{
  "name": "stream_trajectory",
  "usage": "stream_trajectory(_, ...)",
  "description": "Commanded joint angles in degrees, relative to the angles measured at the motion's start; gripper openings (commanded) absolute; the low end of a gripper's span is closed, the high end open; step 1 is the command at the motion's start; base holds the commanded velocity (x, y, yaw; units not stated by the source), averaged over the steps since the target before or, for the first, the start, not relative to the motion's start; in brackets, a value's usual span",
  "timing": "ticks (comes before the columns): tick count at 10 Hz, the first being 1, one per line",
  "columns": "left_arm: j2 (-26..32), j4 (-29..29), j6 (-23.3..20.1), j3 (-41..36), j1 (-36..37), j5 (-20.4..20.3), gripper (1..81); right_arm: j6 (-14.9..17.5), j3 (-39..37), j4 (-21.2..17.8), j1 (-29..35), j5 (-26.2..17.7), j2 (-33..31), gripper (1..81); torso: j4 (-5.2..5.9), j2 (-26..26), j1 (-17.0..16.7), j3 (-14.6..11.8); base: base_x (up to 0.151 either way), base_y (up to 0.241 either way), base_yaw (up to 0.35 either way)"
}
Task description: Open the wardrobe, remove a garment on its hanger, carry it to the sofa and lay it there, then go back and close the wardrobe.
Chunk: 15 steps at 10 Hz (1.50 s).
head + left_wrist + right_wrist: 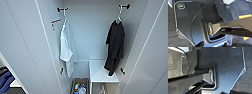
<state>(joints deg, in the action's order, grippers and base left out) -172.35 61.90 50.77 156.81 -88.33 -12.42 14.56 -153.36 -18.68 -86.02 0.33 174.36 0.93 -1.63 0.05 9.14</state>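
Observation:
The wardrobe (25,45) stands open in the head view, its white doors swung out to the left and right. Inside on the right hangs the black garment (115,47) on its pale hanger (119,15), hooked over a dark peg near the top. A white top (67,50) hangs from another peg on the left. The sofa is out of view. Both wrist views look past the robot's own dark plate and jointed bar at grey carpet, and the fingers cannot be made out there.
A white shelf (98,73) sits low inside the wardrobe under the black garment. A brown box (80,86) with small colourful items is on the wardrobe floor beside it. Blue and dark cloth (5,80) lies at the far lower left, outside the left door.

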Motion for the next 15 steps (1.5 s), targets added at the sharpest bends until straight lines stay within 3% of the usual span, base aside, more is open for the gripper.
stream_trajectory(1, 0.3, 0.1, -0.5, -0.1, 1.4, 1.7, 81.1, 0.3, 0.2, 0.3, 2.2, -3.8, 0.0, 81.1, 0.0, 0.0, 0.0, 0.0, 0.101, 0.0, 0.0)
stream_trajectory(15, 0.1, 0.2, -0.5, -0.1, 1.4, 1.7, 81.1, 0.1, -1.0, 0.1, 2.2, -3.8, 0.0, 81.1, 0.0, 0.0, 0.0, 0.0, 0.101, 0.0, 0.0)
